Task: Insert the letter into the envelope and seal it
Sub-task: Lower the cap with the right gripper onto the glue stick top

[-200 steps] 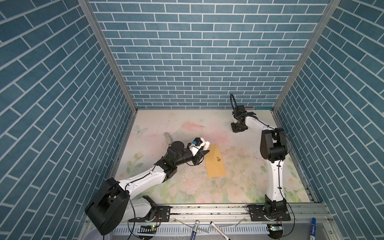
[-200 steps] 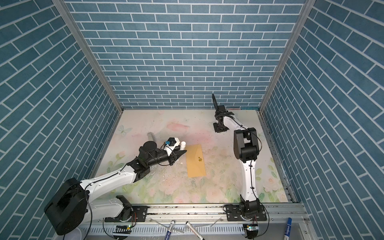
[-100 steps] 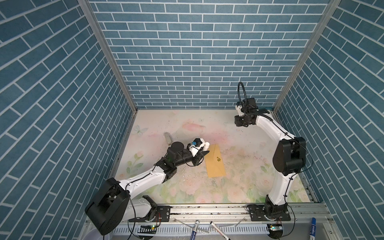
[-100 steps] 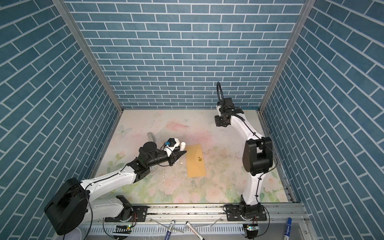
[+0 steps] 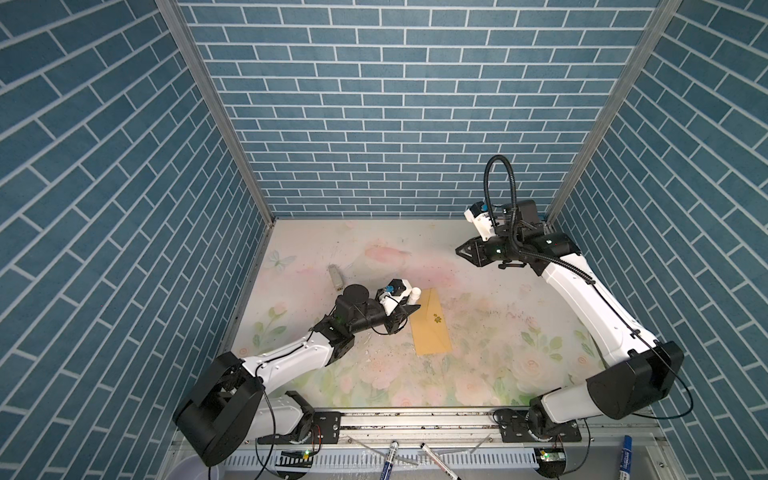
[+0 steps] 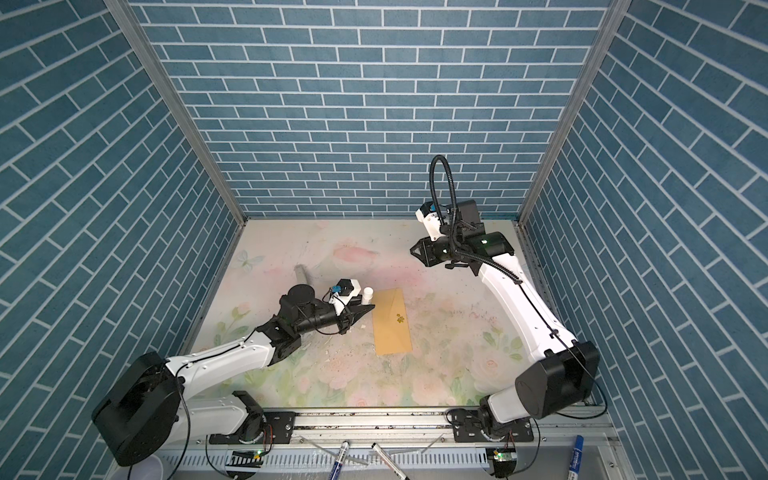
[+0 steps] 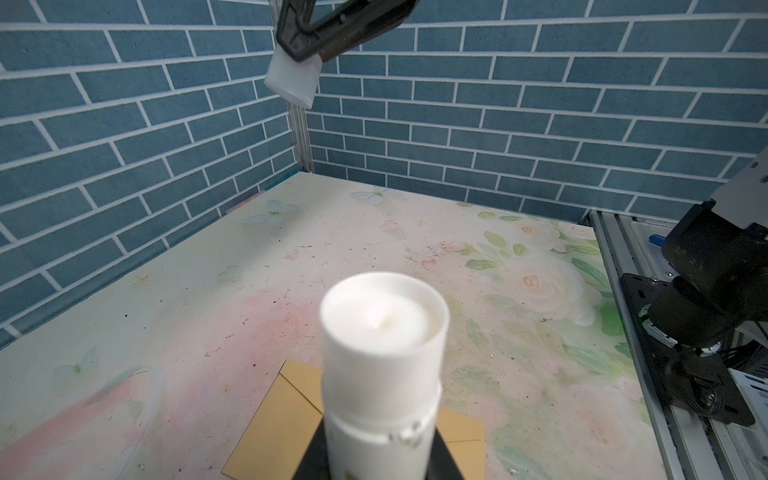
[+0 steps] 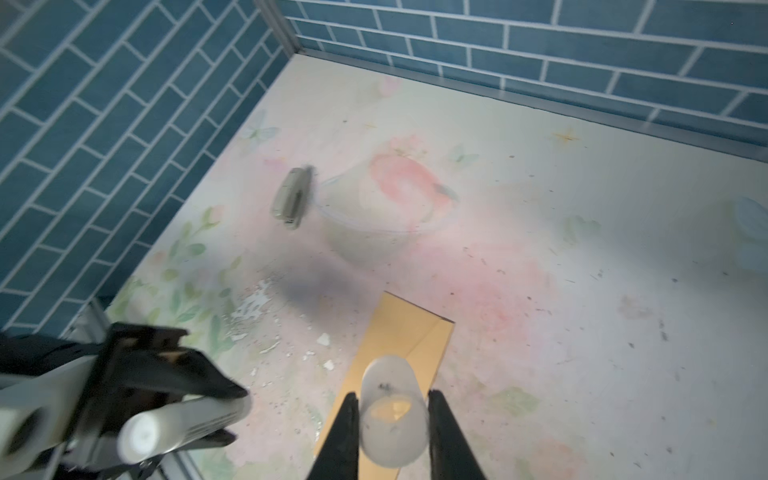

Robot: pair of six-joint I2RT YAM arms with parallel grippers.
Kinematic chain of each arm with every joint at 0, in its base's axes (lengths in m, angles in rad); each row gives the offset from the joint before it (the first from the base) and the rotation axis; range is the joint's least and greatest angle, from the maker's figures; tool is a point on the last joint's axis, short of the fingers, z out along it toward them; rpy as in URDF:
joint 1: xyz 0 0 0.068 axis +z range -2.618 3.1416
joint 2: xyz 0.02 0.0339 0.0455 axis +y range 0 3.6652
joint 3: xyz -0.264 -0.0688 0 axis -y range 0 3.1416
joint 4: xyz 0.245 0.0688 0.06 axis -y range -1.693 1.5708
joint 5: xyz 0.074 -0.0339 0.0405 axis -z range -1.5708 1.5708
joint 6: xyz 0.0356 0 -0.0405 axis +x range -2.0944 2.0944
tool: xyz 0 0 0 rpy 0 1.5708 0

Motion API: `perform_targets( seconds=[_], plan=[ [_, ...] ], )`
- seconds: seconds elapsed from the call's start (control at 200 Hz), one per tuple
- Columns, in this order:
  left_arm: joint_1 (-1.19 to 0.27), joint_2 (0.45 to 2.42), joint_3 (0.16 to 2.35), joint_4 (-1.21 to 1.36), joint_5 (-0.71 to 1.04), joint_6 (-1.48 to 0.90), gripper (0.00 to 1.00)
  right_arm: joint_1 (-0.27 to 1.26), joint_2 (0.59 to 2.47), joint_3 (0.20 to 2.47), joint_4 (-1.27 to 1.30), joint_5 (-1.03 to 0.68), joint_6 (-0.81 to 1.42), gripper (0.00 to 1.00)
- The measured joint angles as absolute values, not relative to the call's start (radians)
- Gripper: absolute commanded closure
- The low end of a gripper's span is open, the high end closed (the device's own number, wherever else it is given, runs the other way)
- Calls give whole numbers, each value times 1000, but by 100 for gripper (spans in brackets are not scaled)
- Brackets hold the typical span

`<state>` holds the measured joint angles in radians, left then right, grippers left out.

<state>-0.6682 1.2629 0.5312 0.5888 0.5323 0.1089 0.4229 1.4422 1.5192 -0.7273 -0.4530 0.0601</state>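
**Glue stick uncapped, envelope waiting**

My left gripper (image 5: pixel 409 312) is clamped narrow around a white glue stick (image 7: pixel 382 353), with the bare glue tip pointing out past the jaws. It hovers well above the left edge of the envelope (image 5: pixel 430 328) and does not touch it. My right gripper (image 8: pixel 392 419) is raised well away toward the back wall, pinching the stick's translucent cap (image 8: pixel 392 415).

The envelope lies flat on the floral table (image 5: pixel 498 353), flap folded down and gold sticker (image 5: pixel 436 318) facing up. I see no letter in any view, so I take it to be inside. Whether the flap is already stuck I cannot tell.

I judge gluing to be the step in hand. Nothing pins the envelope, so I'd lower the tip gently and stroke lightly along the flap edge toward the left arm, to avoid sliding the paper. I'd keep the cap close for recapping.
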Motion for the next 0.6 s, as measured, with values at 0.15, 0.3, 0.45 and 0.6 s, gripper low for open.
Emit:
perform_targets(
  seconds=[0.15,0.3,0.45,0.6],
  plan=[
    [-668,1263,531,587,547,129,100,472,1409,1519,-754,-533,75,86],
    [-668,1262,531,566,562,148,100,505,1408,1514,-776,-575,82,86],
    [-668,1262,532,544,577,157,100,544,1414,1506,-792,-600,86,86],
    [-668,1262,532,529,587,167,100,577,1430,1506,-794,-614,90,86]
  ],
)
